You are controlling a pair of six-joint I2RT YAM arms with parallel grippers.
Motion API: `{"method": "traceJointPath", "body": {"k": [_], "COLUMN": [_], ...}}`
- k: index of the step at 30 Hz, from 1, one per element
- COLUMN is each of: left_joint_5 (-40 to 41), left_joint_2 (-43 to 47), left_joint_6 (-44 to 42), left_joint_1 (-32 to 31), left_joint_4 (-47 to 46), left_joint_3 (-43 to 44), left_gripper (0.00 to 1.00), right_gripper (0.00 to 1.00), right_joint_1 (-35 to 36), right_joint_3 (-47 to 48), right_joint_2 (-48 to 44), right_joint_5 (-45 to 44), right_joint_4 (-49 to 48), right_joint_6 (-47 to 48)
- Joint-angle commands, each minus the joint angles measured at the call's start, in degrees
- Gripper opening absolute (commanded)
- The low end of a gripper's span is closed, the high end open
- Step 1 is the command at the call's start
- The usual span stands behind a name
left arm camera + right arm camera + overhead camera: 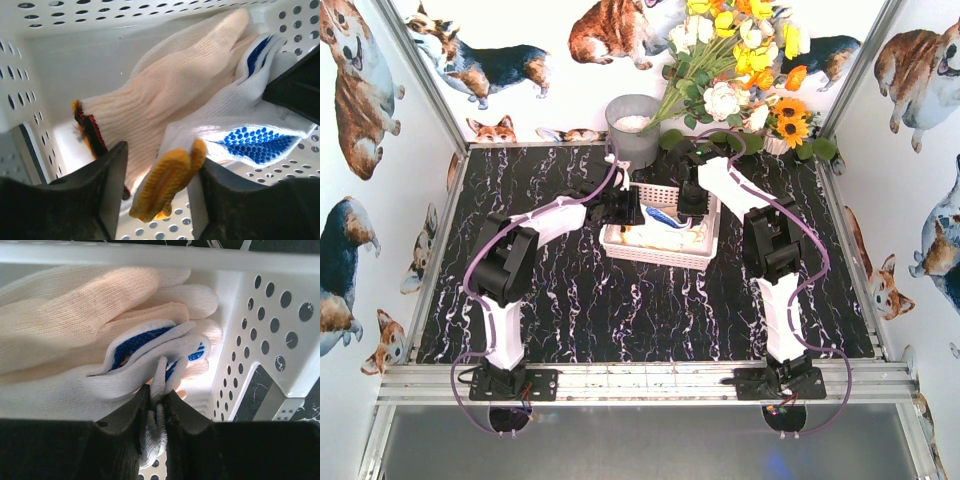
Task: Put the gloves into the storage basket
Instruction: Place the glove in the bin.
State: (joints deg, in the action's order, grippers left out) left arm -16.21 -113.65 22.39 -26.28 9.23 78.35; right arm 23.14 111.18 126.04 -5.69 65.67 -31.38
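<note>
- Desk (570,300): black, marbled. Both arms reach in to the middle.
- Left pincer (161,152): low inside the basket (655,258), at its left end. Jaws are parted with an orange cuff (167,182) between them. The cuff leans on the right finger, with a sliver of gap at the left finger, so it looks loose rather than squeezed.
- Plain glove (170,85): cream, flat on the basket floor, fingers pointing at the right wall. Its own orange and dark-red cuff is near the left wall.
- Dotted glove (250,140): white knit with blue dots, lying over the plain glove's right side. The orange cuff seems to be its own.
- Basket: white with perforated walls, mid-desk. Both gloves are inside it.
- Bucket (632,130): grey, just behind the basket's left corner, with something white in it.
- Right pincer (157,392): at the basket's right end. Jaws are nearly together, pinching a fold of the dotted glove's white knit.
- Flowers (740,60): yellow, white and orange, at the back right behind the basket.
</note>
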Motion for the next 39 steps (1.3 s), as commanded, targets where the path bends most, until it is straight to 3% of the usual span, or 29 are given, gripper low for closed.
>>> {"method": "traceJointPath", "body": {"k": [1,10,16,20,25,39], "left_joint_5": [1.27,4.09,4.12,1.79,-4.53,-18.40], "left_joint_2": [5.47,11.19,14.49,17.35,20.78,9.99], "left_joint_6": [-2.56,-8.73,-23.70,-34.66,-41.74,-49.27], "left_joint_1": [1.15,1.15,0.63,0.62,0.54,-1.07], "left_joint_4": [0.32,5.75,6.12,1.02,-10.85,-4.40], "left_joint_3": [-0.80,-2.19,-3.07,-6.16,-12.74,-4.85], "left_gripper": [0.47,0.57,0.59,0.64,0.69,0.73], "right_gripper": [0.18,0.12,0.11,0.11,0.11,0.11], "right_joint_1": [-0.20,-0.20,-0.20,-0.20,-0.20,-0.28], "right_joint_3": [1.95,4.52,6.17,6.50,6.55,8.97], "right_joint_2": [-3.17,-2.29,-2.07,-1.96,-1.23,0.07], "right_joint_5": [-1.53,-0.60,-0.23,0.85,2.77,3.76], "right_joint_4": [-0.18,3.13,5.93,6.01,5.72,8.63], "right_joint_6": [-0.26,-0.62,-0.83,-1.12,-1.40,-1.79]}}
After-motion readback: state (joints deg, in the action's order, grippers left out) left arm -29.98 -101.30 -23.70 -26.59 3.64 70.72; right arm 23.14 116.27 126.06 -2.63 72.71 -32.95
